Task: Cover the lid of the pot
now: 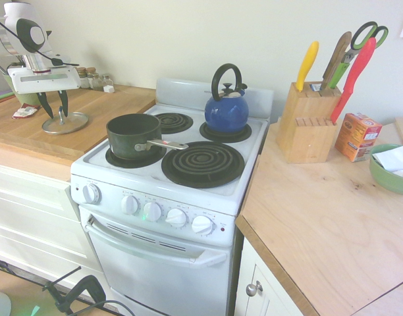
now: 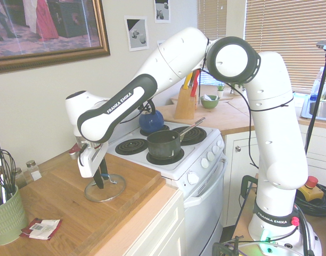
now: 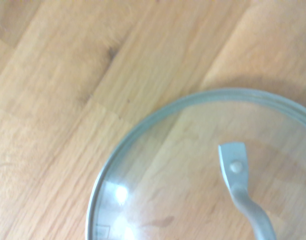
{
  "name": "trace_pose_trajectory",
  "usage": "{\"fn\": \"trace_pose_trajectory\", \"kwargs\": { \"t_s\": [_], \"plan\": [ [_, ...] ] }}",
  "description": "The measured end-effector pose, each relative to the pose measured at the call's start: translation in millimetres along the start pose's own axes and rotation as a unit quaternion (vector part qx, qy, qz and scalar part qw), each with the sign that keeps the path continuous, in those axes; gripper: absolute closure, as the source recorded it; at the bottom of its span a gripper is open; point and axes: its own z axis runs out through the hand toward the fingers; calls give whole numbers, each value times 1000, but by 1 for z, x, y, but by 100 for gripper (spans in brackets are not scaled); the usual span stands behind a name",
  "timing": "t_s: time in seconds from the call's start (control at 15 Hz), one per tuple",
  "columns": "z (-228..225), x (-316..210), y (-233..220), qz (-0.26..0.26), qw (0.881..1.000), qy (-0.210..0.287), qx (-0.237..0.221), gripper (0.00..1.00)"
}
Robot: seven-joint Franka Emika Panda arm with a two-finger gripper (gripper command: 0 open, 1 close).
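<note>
The lid (image 1: pixel 68 124) is a round glass disc with a metal rim and a small metal handle. It lies flat on the wooden counter left of the stove, and it also shows as the lid (image 2: pixel 112 191) and close up as the lid (image 3: pixel 183 175) with its handle (image 3: pixel 238 172). My gripper (image 1: pixel 54 114) hangs straight down over it, fingers low on either side of the handle with a narrow gap between them. I cannot tell whether they touch it. The dark pot (image 1: pixel 132 134) stands uncovered on the front left burner, its silver handle pointing right. The gripper (image 2: pixel 100 182) is well left of the pot (image 2: pixel 163 144).
A blue kettle (image 1: pixel 226 108) sits on the back right burner. Spice jars (image 1: pixel 96 79) stand by the wall behind the lid. A green cup of whisks (image 2: pixel 6 213) and a small packet (image 2: pixel 41 228) lie further along the counter. A knife block (image 1: pixel 307 122), orange box (image 1: pixel 357 135) and green bowl (image 1: pixel 390 168) are right of the stove.
</note>
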Motion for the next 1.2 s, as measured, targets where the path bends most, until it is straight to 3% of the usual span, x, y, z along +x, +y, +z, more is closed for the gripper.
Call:
{"fn": "trace_pose_trajectory", "kwargs": {
  "t_s": [0.8,1.2],
  "plan": [
    [0,7,3,24,1000,5,5,100],
    [-62,11,26,83,995,22,44,100]
  ]
}}
